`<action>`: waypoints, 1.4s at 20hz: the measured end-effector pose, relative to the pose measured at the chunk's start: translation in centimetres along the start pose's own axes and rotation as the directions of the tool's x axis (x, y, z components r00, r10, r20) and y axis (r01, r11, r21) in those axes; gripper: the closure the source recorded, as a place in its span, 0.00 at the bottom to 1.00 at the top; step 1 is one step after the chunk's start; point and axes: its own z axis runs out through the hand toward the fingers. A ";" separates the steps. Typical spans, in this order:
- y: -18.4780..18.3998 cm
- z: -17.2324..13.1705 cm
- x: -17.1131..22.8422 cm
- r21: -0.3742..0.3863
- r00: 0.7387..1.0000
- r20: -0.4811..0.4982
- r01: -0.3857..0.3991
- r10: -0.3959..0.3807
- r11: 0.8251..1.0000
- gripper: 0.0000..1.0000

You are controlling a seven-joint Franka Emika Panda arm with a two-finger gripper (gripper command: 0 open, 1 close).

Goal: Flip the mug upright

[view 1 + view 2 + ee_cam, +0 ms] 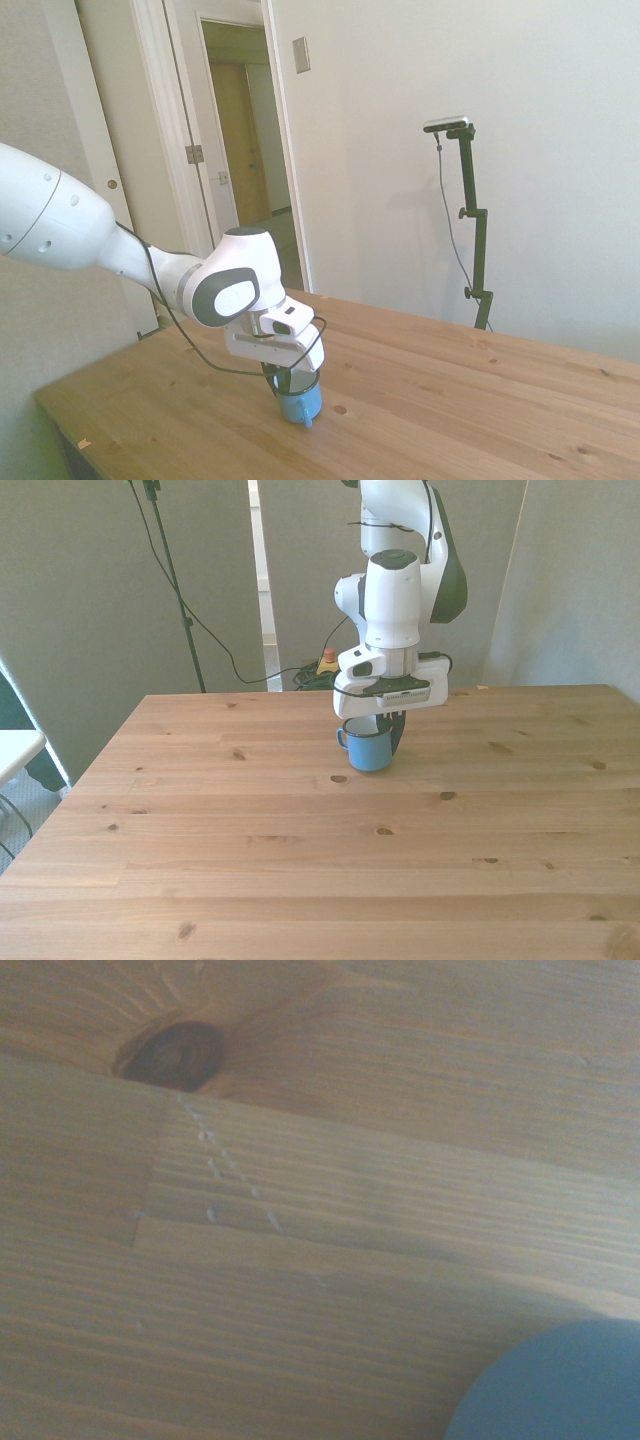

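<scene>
The light-blue mug (pixel 366 750) stands upright on the wooden table (pixel 300 860), a little behind its middle. Its dark rim faces up and its small loop handle points to the front view's left. My gripper (pixel 386 742) comes straight down onto the mug's right side. One dark finger (pixel 398 734) presses on the outside of the wall; the other is hidden inside the cup. From the side, the mug (pixel 300 404) sits right under the gripper (pixel 289 386). The wrist view catches only a blurred blue edge of the mug (pixel 560 1385).
Bare wood planks with dark knots (pixel 338 778) surround the mug on all sides. An open doorway (pixel 245 150) lies beyond the table's far end in the side view. A white object's corner (pixel 15 750) sits off the table at the front view's left.
</scene>
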 end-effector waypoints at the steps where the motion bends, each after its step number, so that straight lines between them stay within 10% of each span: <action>1: 0.0 0.0 0.0 -0.002 1.000 0.003 -0.001 0.001 1.000 0.00; 14: 0.3 -2.8 0.0 0.014 1.000 -0.016 -0.004 0.004 1.000 0.00; 28: -0.1 -9.8 -11.1 0.095 0.992 -0.071 0.108 -0.101 0.990 0.00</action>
